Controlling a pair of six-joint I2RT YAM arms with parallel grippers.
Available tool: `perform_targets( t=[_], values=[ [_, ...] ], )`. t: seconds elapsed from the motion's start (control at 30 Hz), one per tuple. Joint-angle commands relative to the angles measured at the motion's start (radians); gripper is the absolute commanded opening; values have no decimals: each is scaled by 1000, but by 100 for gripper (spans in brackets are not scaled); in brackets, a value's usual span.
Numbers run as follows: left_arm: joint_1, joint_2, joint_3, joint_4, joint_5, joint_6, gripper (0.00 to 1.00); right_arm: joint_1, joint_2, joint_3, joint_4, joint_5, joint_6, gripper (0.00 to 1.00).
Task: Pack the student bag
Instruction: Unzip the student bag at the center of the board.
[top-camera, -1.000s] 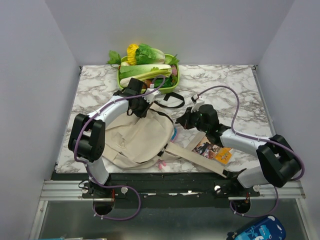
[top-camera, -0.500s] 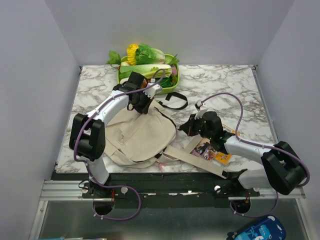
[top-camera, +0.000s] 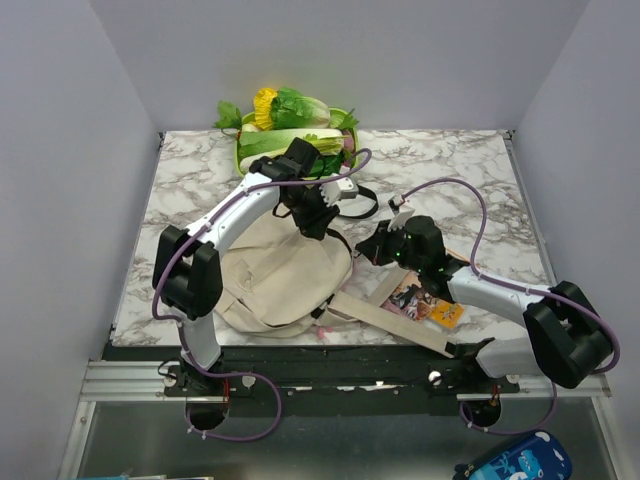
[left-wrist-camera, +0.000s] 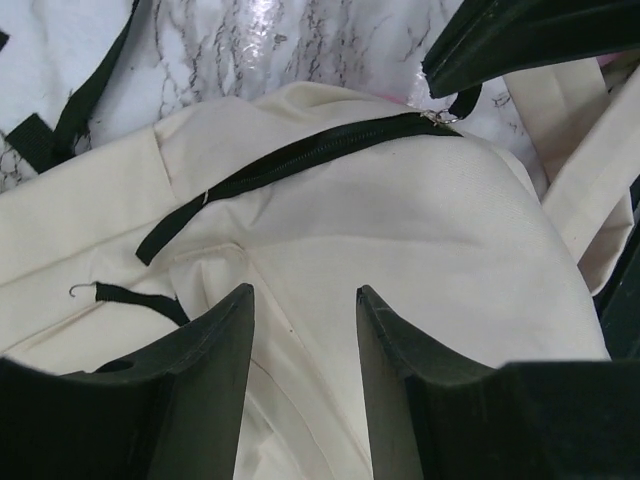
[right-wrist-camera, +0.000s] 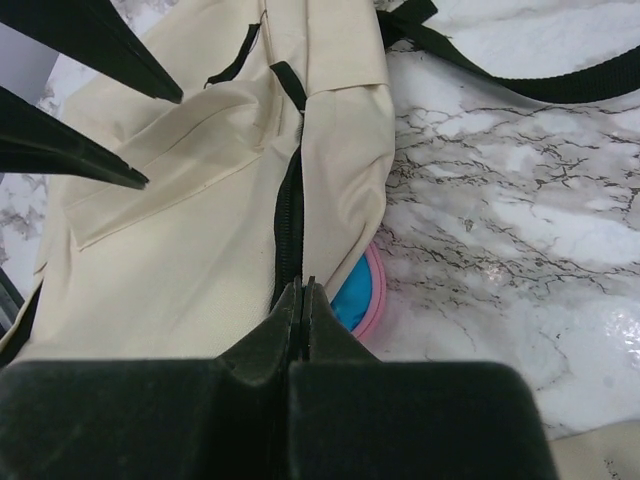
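Canvas student bag (top-camera: 275, 275) flat on the marble table (top-camera: 470, 170), with both arms working at its right edge.
Left of centre lies the beige bag, its wide straps (top-camera: 385, 315) trailing toward the near edge. The left gripper (left-wrist-camera: 305, 300) hovers over the bag's far right part, jaws apart with only cloth showing between them. The right gripper (right-wrist-camera: 300, 287) is nearer the seam, its fingers pressed together right at the black zipper (right-wrist-camera: 288, 230); whether they pinch the pull I cannot tell. The zipper runs straight away from the right fingertips along the bag's edge, so a pull would likely follow that line. A pink-and-blue item (right-wrist-camera: 355, 295) peeks out just beside the seam.
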Motion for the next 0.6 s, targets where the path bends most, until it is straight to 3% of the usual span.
perform_targets(
  t=[0.0, 0.03, 0.27, 0.57],
  values=[
    [-29, 36, -8, -9, 88, 174, 52, -3, -15, 6, 3, -20, 13, 1],
    [-34, 35, -19, 9, 107, 268, 53, -3, -18, 4, 1, -18, 16, 1],
    [-60, 51, -10, 28, 204, 488, 81, -3, -42, -13, 3, -21, 29, 1],
    [-82, 154, 79, -35, 213, 625, 84, -3, -81, -26, -3, -29, 42, 1]
  ],
)
